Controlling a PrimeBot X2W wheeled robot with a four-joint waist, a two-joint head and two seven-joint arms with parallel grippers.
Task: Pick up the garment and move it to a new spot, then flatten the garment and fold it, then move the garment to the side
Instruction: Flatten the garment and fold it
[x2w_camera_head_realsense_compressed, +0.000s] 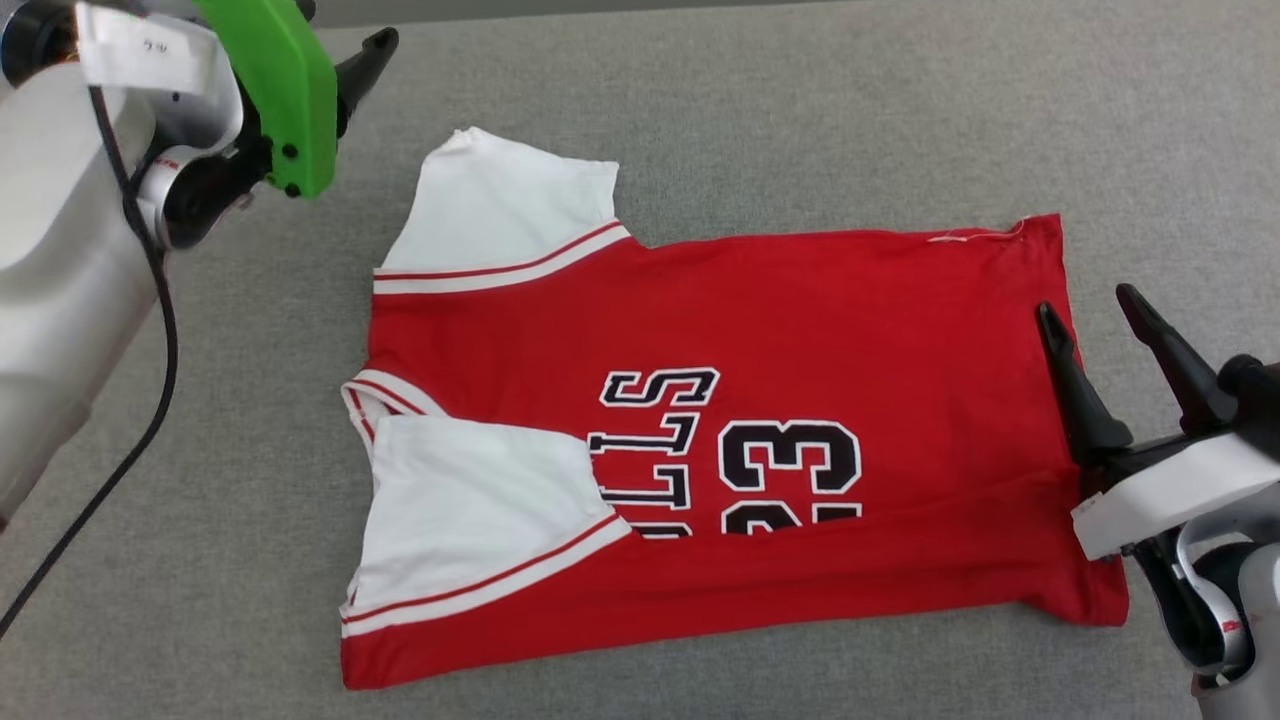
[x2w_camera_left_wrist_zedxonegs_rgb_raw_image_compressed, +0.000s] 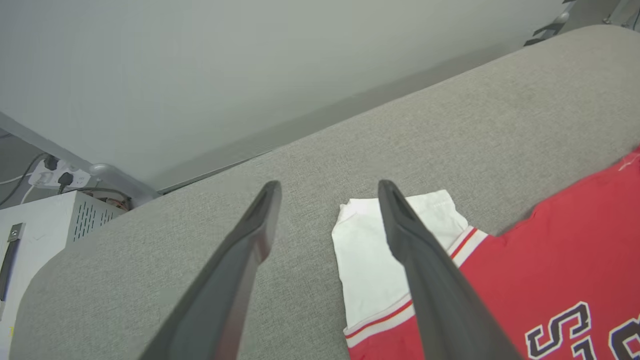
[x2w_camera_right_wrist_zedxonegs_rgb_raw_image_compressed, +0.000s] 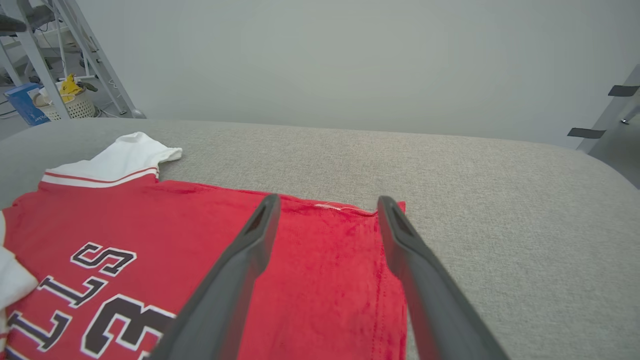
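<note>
Treat the garment (x2w_camera_head_realsense_compressed: 850, 300) as matt cloth with smooth printed lettering (x2w_camera_head_realsense_compressed: 655, 388). Under the garment, the table cover (x2w_camera_head_realsense_compressed: 800, 100) is coarse woven fabric. At the garment's hem, the right gripper (x2w_camera_right_wrist_zedxonegs_rgb_raw_image_compressed: 328, 198) has matt plastic fingers (x2w_camera_right_wrist_zedxonegs_rgb_raw_image_compressed: 235, 280).

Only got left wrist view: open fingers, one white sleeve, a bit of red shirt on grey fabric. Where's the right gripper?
Observer: The dark two-finger right gripper is open at the hem end of the red short-sleeved jersey T-shirt. One finger is over the cloth and one is past it. It holds nothing.
Operator: Folded yet?
Observer: Partly. The near long edge is turned up over the front and cuts off the black-and-white "23" print.
Operator: Other sleeve?
Observer: The near white sleeve lies flat on top of the red front, beside the lettering.
</note>
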